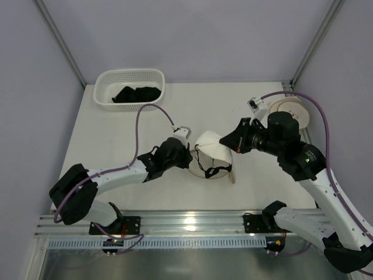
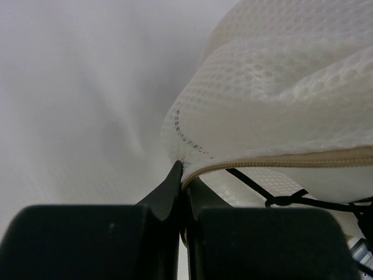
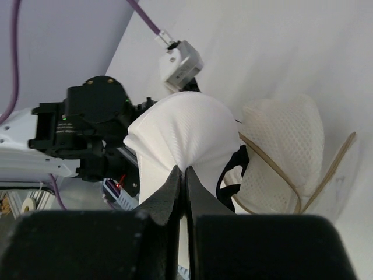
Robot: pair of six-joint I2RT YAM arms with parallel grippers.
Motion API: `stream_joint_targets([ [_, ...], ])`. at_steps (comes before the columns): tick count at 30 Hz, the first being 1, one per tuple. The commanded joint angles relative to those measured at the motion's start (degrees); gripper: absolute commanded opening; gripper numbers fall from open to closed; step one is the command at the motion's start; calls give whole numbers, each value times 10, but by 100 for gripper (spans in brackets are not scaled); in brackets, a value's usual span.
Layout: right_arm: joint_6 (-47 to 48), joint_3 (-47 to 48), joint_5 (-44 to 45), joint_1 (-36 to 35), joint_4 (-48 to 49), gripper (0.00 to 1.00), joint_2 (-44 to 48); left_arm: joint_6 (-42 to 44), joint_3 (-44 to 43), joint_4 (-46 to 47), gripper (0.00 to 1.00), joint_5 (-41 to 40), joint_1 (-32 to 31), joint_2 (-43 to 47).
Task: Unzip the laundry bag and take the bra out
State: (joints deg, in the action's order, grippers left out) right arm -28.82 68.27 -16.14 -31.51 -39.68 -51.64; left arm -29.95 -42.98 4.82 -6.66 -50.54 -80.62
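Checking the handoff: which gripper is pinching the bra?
The right gripper, shut on the white bra; the left gripper pinches the rim of the laundry bag.

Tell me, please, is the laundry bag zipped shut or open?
Open: the laundry bag shows its brown zip rim gaping, with the bra partly out.

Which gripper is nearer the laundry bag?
Left. The left gripper is shut on the laundry bag at its zip rim, touching it. The right gripper pinches the bra at the bag's opening, not the bag itself.
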Motion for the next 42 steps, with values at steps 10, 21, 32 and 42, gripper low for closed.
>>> stream_joint_targets([
  [10, -76, 45, -291, 35, 216, 3, 40, -7, -29, 0, 0, -12, 2, -28],
  [21, -253, -31, -465, 42, 521, 4, 57, -13, -30, 1, 0, 0, 10, -39],
  [32, 9, 114, -149, 42, 72, 4, 35, -37, -26, 4, 0, 31, 11, -49],
  [42, 0, 36, 249, 43, -70, 4, 12, -56, -36, -46, 0, 35, 11, -3],
])
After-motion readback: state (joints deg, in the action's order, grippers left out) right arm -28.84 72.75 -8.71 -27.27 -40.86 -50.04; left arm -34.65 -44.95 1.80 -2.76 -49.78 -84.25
